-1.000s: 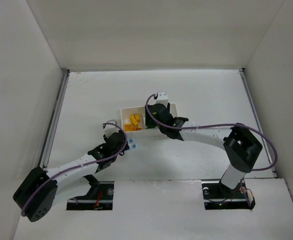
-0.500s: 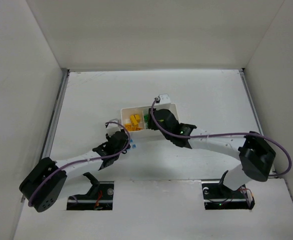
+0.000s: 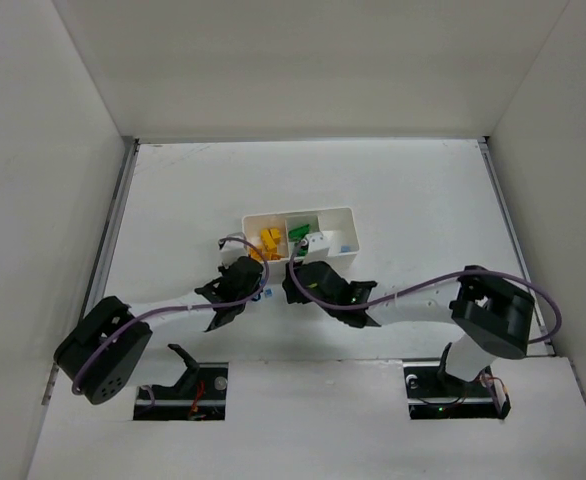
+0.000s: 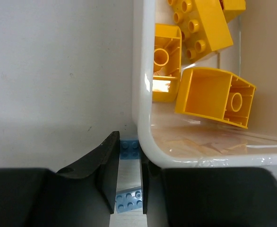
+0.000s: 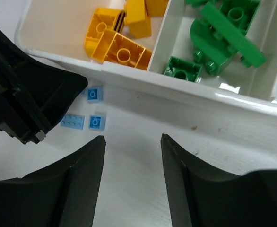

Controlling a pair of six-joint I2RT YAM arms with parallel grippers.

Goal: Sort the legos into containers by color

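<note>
The white tray [image 3: 351, 215] holds yellow legos [image 3: 270, 240] in its left compartment and green legos [image 3: 298, 233] in the middle one; both colours also show in the right wrist view [image 5: 115, 47] [image 5: 223, 33]. Three light blue legos lie on the table by the tray's near-left corner [image 5: 72, 121] [image 5: 94, 93] [image 5: 97, 122]. My left gripper [image 4: 128, 163] is down at the table with its jaws closed on a small blue brick; a blue plate [image 4: 129, 199] also shows between the jaws. My right gripper [image 5: 133, 138] is open and empty, just in front of the tray's near wall.
The left gripper's right finger [image 4: 150, 189] sits close against the tray's rounded corner [image 4: 145, 142]. The two grippers [image 3: 248, 283] [image 3: 295, 287] are close together. White walls enclose the table on three sides.
My right gripper has drawn back from over the tray to the table in front of it. My left gripper has shifted right, closer to the tray's corner.
</note>
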